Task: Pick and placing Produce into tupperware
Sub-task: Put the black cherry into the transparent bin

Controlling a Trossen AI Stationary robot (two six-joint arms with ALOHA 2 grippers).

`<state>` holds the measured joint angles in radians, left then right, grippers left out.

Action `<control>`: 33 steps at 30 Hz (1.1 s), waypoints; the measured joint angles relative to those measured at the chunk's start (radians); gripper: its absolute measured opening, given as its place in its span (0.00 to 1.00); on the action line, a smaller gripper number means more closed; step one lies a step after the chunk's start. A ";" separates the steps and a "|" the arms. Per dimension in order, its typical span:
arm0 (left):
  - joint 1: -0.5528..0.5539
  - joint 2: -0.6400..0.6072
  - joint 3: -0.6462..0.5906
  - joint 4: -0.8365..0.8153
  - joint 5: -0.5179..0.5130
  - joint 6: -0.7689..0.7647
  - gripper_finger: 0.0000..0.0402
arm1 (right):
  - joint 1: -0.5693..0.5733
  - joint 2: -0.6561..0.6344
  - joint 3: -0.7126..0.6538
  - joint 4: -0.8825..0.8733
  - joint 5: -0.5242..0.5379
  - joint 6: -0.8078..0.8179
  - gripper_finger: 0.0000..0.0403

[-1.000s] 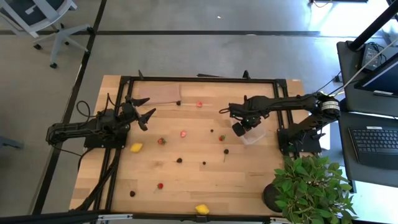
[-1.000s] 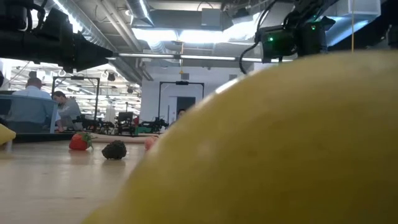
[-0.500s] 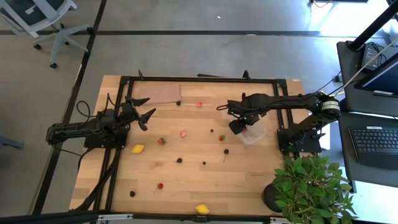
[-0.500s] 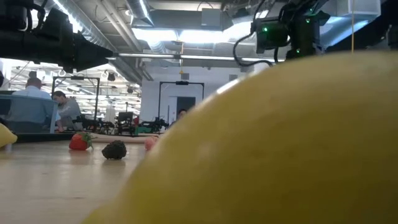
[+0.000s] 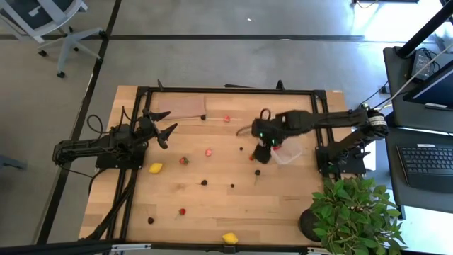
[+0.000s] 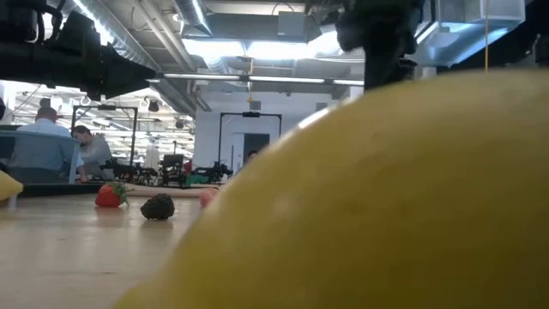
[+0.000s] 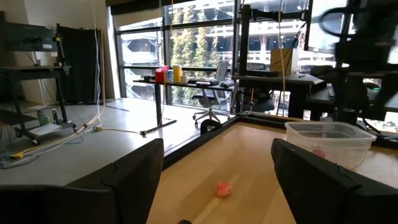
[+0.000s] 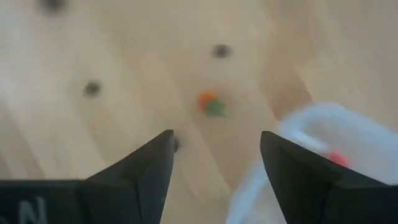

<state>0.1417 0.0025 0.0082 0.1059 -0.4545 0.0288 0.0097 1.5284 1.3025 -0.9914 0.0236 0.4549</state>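
One strawberry [image 8: 210,103] lies beyond right end effector [image 8: 214,163].

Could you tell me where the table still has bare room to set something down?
The widest bare patch is the near-right wood between the yellow lemon-like piece and the green potted plant. The left strip below the left gripper is thinner. Crowded: the middle, around the right gripper and clear plastic tub.

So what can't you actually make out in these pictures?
- Low view: a yellow lemon right at the lens blocks most of the table.
- High view: the tub is partly under the right pincer, so its contents can't be counted.
- Right wrist view: motion blur; the red piece in the tub is unidentifiable.
- High view: the dark berries are too small to identify.
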 joint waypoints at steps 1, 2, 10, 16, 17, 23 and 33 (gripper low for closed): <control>0.000 0.000 0.000 0.000 0.000 0.000 0.72 | 0.032 0.000 -0.005 0.015 0.000 -0.063 0.60; 0.000 0.000 0.000 0.000 0.000 0.000 0.72 | 0.062 0.000 -0.014 0.030 -0.001 -0.117 0.60; 0.000 0.000 0.000 0.000 0.000 0.000 0.72 | 0.223 0.033 -0.085 0.139 0.040 -0.401 0.60; 0.000 0.000 0.000 0.000 0.000 0.000 0.72 | 0.248 0.107 -0.138 0.246 0.031 -0.460 0.60; 0.000 0.000 0.000 -0.001 0.000 0.000 0.72 | 0.248 0.122 -0.146 0.247 0.026 -0.460 0.60; 0.000 0.000 0.000 -0.002 0.000 0.000 0.72 | 0.248 0.230 -0.172 0.259 0.019 -0.500 0.59; 0.000 0.000 0.000 -0.009 0.000 0.000 0.72 | 0.221 0.333 -0.180 0.285 0.016 -0.543 0.48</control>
<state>0.1415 0.0025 0.0082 0.0971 -0.4545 0.0284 0.2310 1.8616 1.1229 -0.7059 0.0401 -0.0883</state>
